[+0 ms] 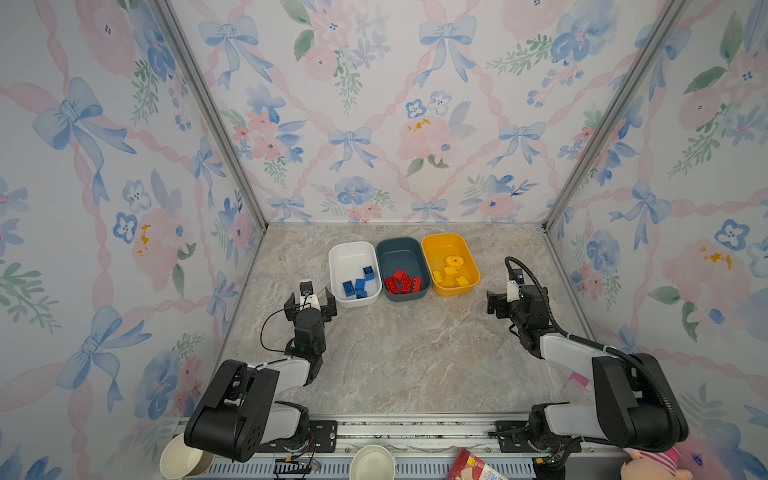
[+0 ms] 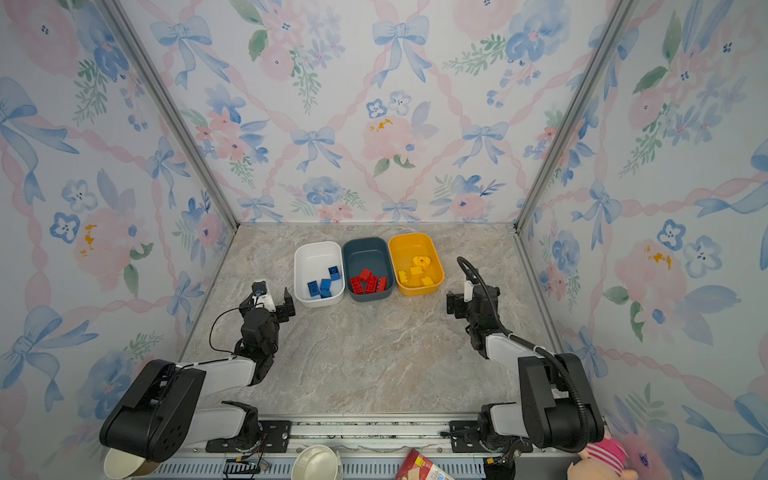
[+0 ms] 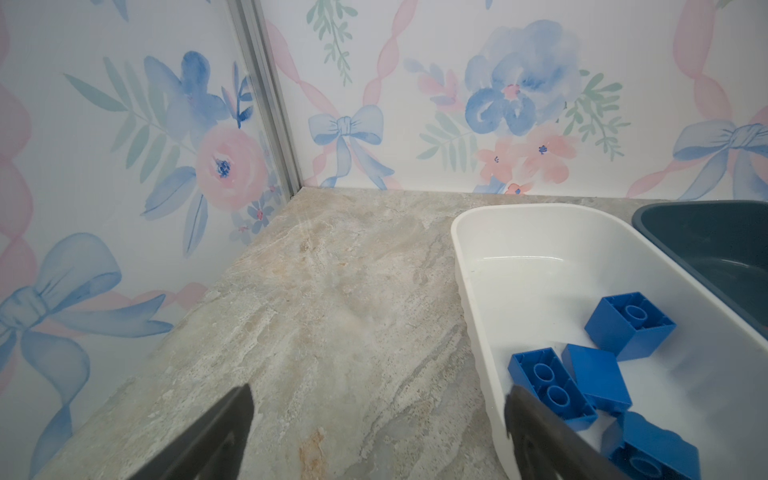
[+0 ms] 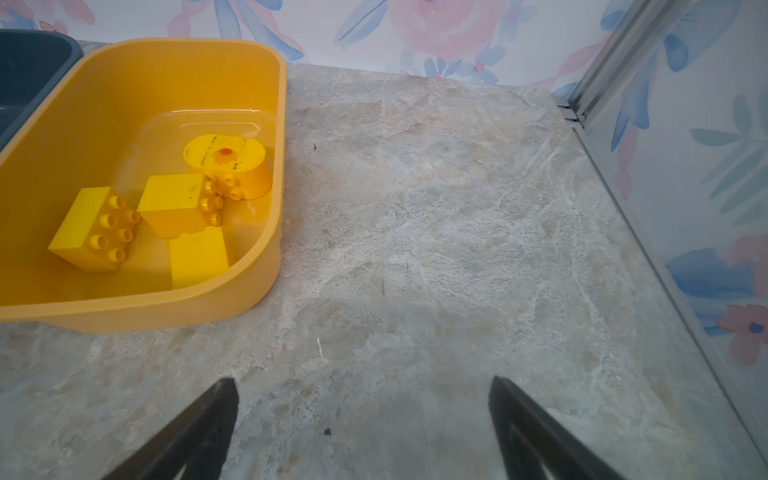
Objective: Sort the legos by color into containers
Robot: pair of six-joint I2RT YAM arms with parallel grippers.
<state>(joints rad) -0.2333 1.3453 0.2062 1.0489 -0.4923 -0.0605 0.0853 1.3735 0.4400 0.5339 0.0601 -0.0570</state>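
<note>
Lowest in both top views, a paper cup (image 1: 372,461) sits below the mounting rail, off the marble table (image 1: 395,353). At mid-frame left, the left gripper (image 1: 311,294) hangs with its jaws spread wide and nothing between them. In the left wrist view, one of its fingers (image 3: 540,428) overlaps the near corner of the white container (image 1: 353,246); whether they touch cannot be told. At mid-frame right, the right gripper (image 4: 363,379) is likewise spread wide and empty, over bare table, near the yellow container (image 1: 446,237) but apart from it. Further up, at centre frame, the three containers stand close together in a row: white at left, the dark teal container (image 1: 400,242) in the middle, yellow at right. Blue legos (image 1: 358,284) lie in the white container, red legos (image 1: 402,283) in the teal and yellow legos (image 4: 183,208) in the yellow. Of the yellow ones, the rounded yellow piece (image 4: 226,160) lies farthest back.
</note>
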